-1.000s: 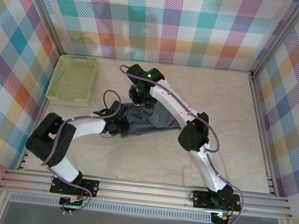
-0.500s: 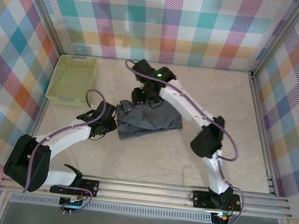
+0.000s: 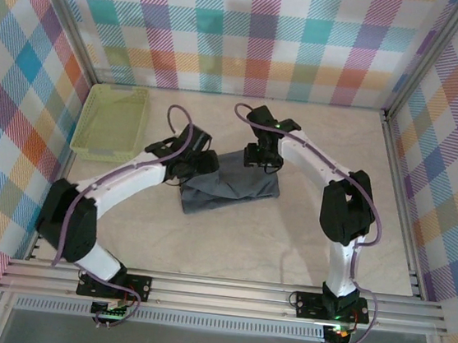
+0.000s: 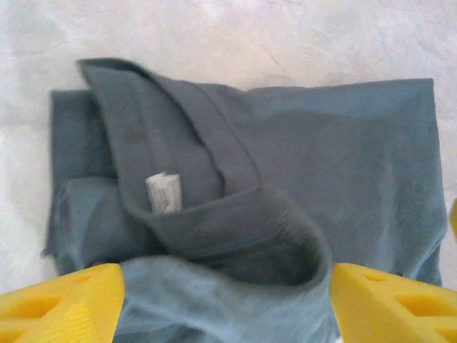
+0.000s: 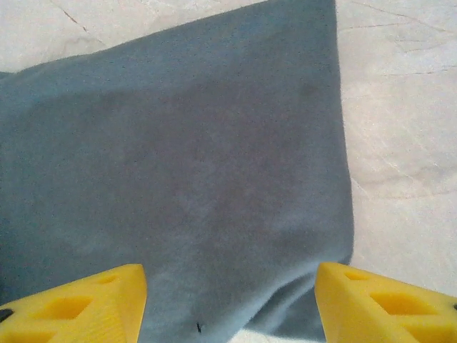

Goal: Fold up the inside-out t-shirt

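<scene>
**Position of the work.** The inside-out t-shirt (image 3: 231,188) lies as a compact oblong bundle near the middle of the table (image 3: 303,246), somewhat nearer the left edge than the right. It lies well apart from the lime-green basket (image 3: 84,122) in the far left corner.

**Tools.** The left gripper (image 3: 195,161) hangs over the bundle's left end and the right gripper (image 3: 261,158) over its far right part. In the left wrist view the yellow fingers (image 4: 61,300) stand wide apart, with cloth lying loose between them and nothing pinched. In the right wrist view the fingers (image 5: 78,304) are likewise spread wide above flat cloth, gripping nothing.

**Condition of the fold.**
- **Right end:** smooth, with a straight side edge and a clean corner.
- **Left end:** untidy. The collar (image 4: 214,179) stands up in a curled ridge with the white label (image 4: 163,193) exposed, and a loose roll of cloth bulges beneath it.

**Assessment.** The fold appears laid down and the arms have already let go. Each arm should rise straight up, so that no fingertip drags the top layer. The raised collar is likely to need flattening or tucking under before any further fold. Otherwise the bundle will probably sit lopsided. Any new grip is best taken on both layers at a corner, not on the collar ridge.
</scene>
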